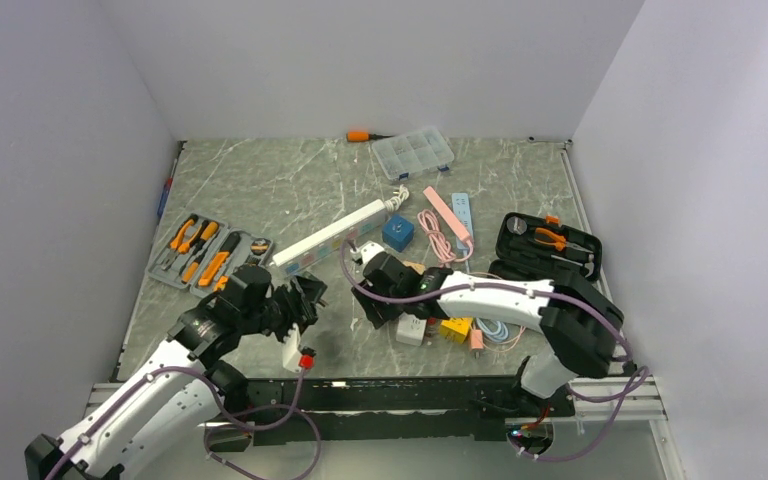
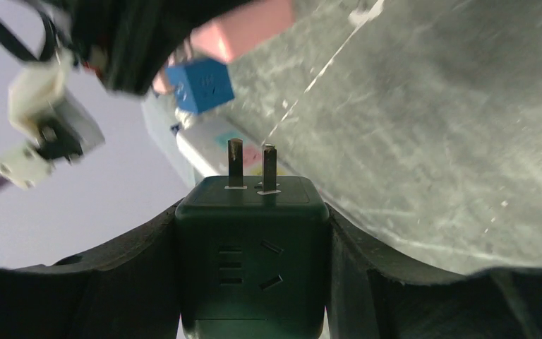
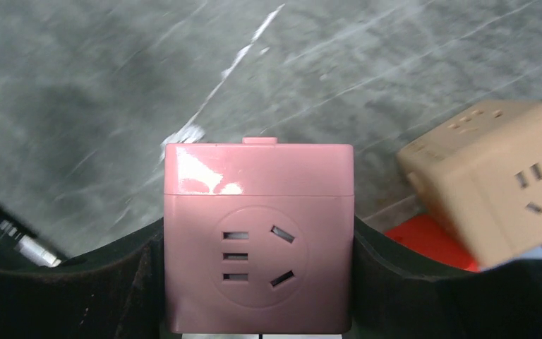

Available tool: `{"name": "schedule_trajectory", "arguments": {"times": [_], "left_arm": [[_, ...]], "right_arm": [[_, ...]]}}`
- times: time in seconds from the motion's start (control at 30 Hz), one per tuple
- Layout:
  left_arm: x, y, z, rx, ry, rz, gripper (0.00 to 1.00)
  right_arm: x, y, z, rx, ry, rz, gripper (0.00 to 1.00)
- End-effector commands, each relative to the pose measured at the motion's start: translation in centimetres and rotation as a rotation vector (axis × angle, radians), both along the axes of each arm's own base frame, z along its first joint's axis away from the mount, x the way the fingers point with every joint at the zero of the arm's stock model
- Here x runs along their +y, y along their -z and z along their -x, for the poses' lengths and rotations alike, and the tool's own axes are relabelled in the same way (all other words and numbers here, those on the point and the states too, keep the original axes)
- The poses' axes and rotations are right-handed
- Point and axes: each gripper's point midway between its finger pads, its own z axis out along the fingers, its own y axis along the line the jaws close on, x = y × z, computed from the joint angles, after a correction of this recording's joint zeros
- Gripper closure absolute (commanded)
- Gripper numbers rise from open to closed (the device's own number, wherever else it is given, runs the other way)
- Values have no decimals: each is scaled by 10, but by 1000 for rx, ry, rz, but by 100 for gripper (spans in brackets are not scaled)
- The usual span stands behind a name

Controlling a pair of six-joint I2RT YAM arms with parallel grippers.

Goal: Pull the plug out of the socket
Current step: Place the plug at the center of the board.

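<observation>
I am gripping the plug (image 2: 250, 254), a dark green cube, with the left pincer (image 1: 305, 295) clamped on its two side faces. Both prongs (image 2: 235, 161) are standing bare in the air and touching nothing. The socket (image 1: 330, 238), a pink cube, is held in the right pincer near the middle of the table (image 1: 260, 190). It is just to the right of the plug and apart from it.

So I am judging the pull itself as done, and the step in hand as getting the plug clear and set down. To do that well, I am planning to draw the left arm toward the near left corner along the line of the prongs, not sideways, so they are not raking the socket's face. I am then planning to lower the cube onto bare table before parting the fingers.

The right pincer (image 1: 375, 262) is clamped on the pink cube (image 3: 257, 247), on the near side of a long white strip, with a beige cube (image 3: 490, 166) lying just beside it. The two arms are working close together, and I am moving both of them.
</observation>
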Motion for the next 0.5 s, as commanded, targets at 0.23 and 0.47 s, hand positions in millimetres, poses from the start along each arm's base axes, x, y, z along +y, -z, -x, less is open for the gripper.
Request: {"name": "schedule_trajectory", "arguments": {"times": [0.23, 0.47], "left_arm": [[-28, 33, 30, 112, 91, 2, 100], [-34, 60, 40, 173, 106, -72, 100]], "right_arm": [[29, -3, -70, -88, 98, -114, 58], [35, -10, -67, -73, 81, -142, 9]]}}
